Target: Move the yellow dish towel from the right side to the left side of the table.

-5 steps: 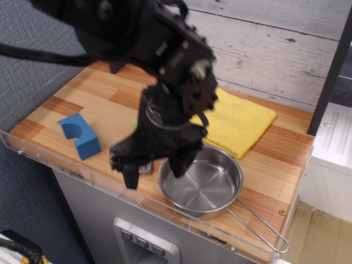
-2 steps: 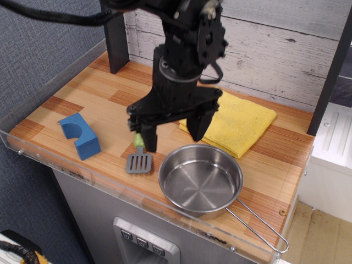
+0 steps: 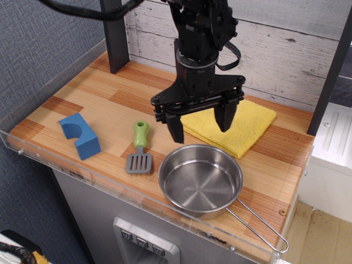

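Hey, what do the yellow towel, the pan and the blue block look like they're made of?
Yellow dish towel: soft woven or microfibre cloth, matte, with a folded edge. Pan: probably stainless steel, shiny, reflective, with a wire handle. Blue block: matte, uniform colour, likely plastic or painted wood; unclear which.

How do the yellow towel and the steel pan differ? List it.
The yellow dish towel is soft, flat, folded and roughly square; the steel pan is rigid, round, shiny and has a wire handle. The towel lies farther back, partly behind the open tool; the pan sits near the front rim. Both are on the table's right side.
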